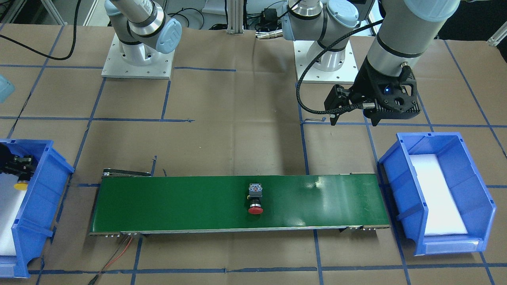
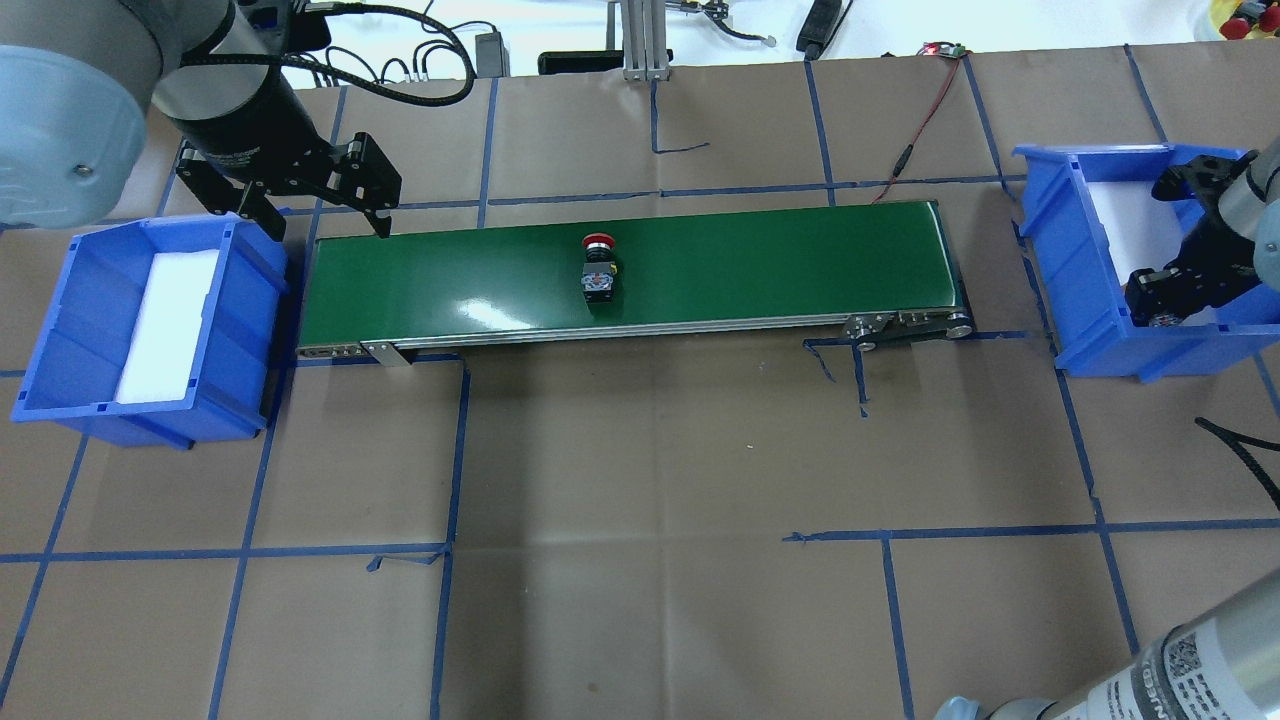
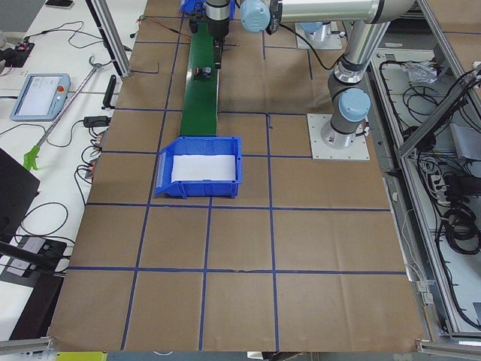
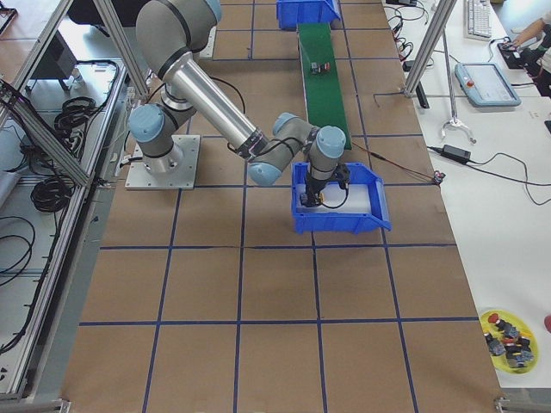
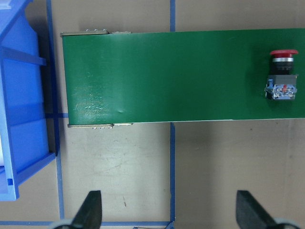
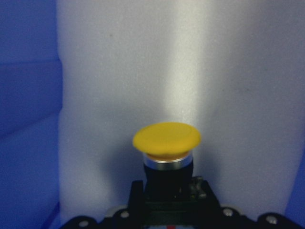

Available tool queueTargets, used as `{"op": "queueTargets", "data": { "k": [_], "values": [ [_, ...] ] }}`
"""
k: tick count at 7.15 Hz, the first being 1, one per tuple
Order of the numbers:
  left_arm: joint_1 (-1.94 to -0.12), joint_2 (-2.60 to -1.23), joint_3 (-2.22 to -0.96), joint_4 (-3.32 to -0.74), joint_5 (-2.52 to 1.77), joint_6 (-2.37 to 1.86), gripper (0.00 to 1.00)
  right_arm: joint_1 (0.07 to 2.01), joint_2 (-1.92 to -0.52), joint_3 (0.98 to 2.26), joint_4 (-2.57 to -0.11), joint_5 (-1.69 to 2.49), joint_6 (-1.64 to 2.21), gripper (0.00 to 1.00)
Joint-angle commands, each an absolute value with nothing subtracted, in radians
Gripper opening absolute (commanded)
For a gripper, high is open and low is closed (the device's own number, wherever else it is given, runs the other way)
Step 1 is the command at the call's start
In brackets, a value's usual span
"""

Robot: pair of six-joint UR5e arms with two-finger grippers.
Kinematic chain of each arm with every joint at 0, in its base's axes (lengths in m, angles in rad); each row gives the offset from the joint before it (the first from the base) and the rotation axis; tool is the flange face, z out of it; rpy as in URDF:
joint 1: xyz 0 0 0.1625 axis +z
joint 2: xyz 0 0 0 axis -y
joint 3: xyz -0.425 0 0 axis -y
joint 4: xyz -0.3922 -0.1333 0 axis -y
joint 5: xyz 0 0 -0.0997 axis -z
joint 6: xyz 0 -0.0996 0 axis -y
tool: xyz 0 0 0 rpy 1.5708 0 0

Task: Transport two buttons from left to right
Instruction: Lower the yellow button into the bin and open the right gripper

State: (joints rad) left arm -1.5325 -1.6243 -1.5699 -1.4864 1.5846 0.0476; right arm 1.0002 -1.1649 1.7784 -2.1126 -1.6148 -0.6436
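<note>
Delivery stage: yellow button [image 6: 166, 143], seemingly clamped in right gripper [image 1: 19, 173], is held inside blue bin [image 1: 44, 180] for release; red button [image 1: 255, 200] is laid midway along conveyor belt [image 1: 174, 202]; left gripper [image 2: 330, 228] is spread wide, empty.

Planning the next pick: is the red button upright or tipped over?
Tipped: the red button lies on its side on the green belt, cap pointing away from the robot.

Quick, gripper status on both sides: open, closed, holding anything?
Left gripper: open, holding nothing.
Right gripper: shut on the yellow button, down inside the blue bin.
</note>
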Motion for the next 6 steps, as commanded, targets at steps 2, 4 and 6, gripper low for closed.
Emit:
{"op": "queueTargets", "data": {
  "k": [2, 4, 6],
  "values": [
    [-1.532, -1.623, -1.571, -1.486, 1.585, 0.048, 1.0, 1.002, -1.17, 1.769, -2.126, -1.597, -0.638, 0.83],
    [-1.532, -1.614, -1.581, -1.486, 1.585, 0.048, 1.0, 1.002, -1.175, 1.766, -2.129, -1.597, -0.638, 0.82],
    [-1.532, -1.612, -1.58, -1.486, 1.585, 0.048, 1.0, 1.011, -1.189, 1.705, -2.111, -1.595, -0.638, 0.9]
  ]
}}
